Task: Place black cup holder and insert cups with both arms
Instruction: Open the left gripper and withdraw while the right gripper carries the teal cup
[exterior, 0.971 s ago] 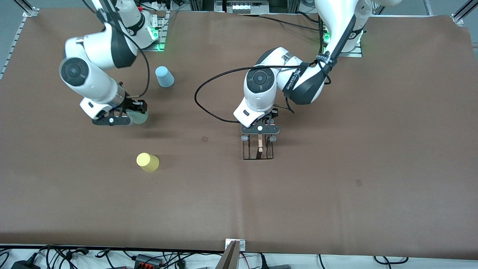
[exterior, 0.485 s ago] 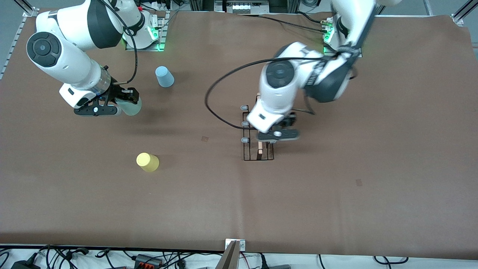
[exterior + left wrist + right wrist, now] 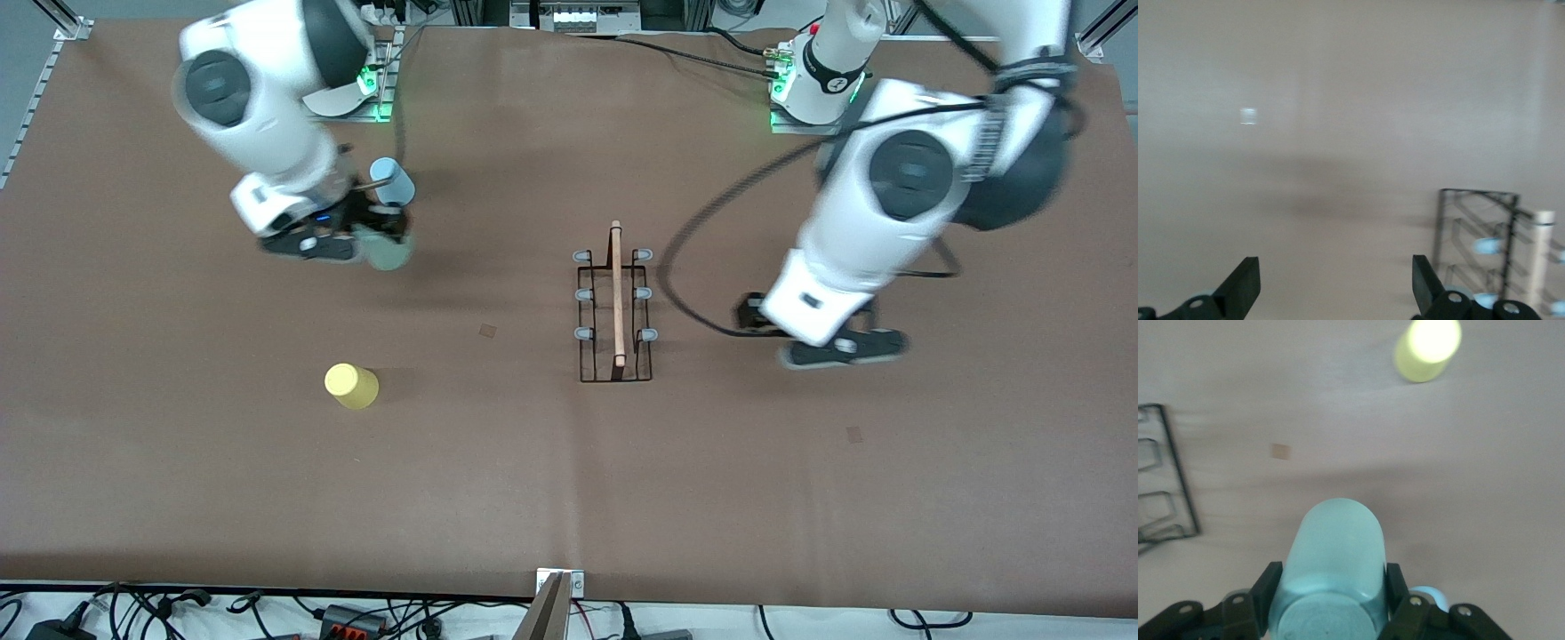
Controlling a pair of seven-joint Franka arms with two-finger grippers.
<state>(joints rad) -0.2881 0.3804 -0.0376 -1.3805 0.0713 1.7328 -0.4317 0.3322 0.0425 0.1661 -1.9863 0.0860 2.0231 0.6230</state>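
Two wire rack (image 3: 613,313) rows, seemingly

1. The left gripper (image 3: 840,348) is letting go of the rack (image 3: 614,307) and swinging clear toward its own table end.
2. The right gripper (image 3: 342,242) is carrying the green cup (image 3: 388,252) toward the rack.

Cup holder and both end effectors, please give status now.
Left end effector open, empty, beside black cup holder. Right end effector shut on green cup. Pegs bare, nothing in the way.
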